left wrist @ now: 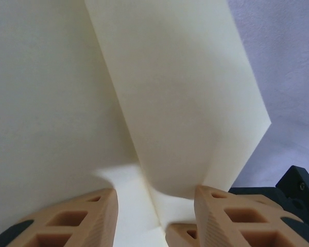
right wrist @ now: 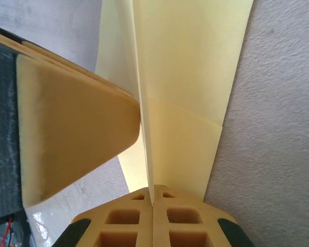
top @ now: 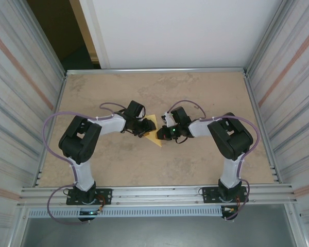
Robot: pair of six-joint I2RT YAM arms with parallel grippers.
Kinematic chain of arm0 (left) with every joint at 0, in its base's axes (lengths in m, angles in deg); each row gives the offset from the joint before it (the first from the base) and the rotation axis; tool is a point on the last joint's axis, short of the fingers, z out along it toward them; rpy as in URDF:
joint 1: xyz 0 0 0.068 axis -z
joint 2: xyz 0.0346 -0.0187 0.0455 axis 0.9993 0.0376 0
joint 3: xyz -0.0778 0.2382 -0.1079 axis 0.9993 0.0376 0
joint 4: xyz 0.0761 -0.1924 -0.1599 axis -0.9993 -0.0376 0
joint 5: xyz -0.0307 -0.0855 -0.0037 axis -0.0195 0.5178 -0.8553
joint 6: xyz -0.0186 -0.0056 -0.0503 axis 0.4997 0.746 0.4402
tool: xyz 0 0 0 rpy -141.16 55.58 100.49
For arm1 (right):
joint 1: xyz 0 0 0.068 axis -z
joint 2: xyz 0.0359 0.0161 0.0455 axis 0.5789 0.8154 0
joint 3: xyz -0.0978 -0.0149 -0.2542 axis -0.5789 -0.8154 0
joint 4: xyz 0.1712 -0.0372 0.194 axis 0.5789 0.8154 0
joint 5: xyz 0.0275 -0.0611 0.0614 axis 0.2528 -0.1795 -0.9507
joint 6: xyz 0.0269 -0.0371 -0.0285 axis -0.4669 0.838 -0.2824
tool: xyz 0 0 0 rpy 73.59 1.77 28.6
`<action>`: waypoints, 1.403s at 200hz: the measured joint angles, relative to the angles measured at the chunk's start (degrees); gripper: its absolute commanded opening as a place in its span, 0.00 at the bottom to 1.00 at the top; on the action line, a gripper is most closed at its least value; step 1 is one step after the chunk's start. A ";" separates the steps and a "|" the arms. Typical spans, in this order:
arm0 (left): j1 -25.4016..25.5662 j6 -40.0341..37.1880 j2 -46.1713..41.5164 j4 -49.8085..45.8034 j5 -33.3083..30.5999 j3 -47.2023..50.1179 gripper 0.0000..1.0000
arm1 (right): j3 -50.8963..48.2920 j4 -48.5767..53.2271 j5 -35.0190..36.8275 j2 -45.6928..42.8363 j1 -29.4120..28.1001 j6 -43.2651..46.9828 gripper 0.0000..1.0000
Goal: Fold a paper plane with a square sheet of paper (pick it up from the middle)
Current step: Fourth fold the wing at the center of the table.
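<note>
The pale yellow sheet of paper (top: pixel 153 131) is folded into a pointed, layered shape and sits between the two grippers at mid-table. My right gripper (top: pixel 164 134) is shut on a standing crease of the paper (right wrist: pixel 188 77), its fingertips (right wrist: pixel 139 198) pressed together with the edge pinched between them. My left gripper (top: pixel 143 127) has its jaws apart around a raised flap of the paper (left wrist: pixel 185 103). Its right finger (left wrist: pixel 216 211) touches the flap's lower edge. In the right wrist view, one left-gripper finger (right wrist: pixel 77 128) rests against the crease from the left.
The beige tabletop (top: pixel 206 92) spreads out around the arms. Striped curtains close in the left and right sides. A metal rail (top: pixel 154 194) runs along the near edge, where both arm bases are bolted.
</note>
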 measured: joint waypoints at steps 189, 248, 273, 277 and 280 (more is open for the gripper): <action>-3.19 1.09 -0.31 22.51 10.95 7.19 0.13 | -2.36 -9.07 -12.33 3.87 5.07 -8.00 0.05; -3.19 1.57 0.76 25.83 12.68 8.22 0.13 | -2.36 -10.45 -15.06 5.01 5.95 -9.42 0.05; -3.19 1.62 1.77 26.91 13.70 8.22 0.13 | -2.34 -10.64 -15.50 5.25 6.10 -10.03 0.06; -3.19 1.64 2.03 27.10 13.75 8.22 0.13 | -2.32 -10.71 -15.63 5.29 6.12 -10.10 0.06; -3.19 1.64 2.19 27.12 13.79 8.22 0.13 | -2.32 -10.73 -15.69 5.33 6.12 -10.12 0.06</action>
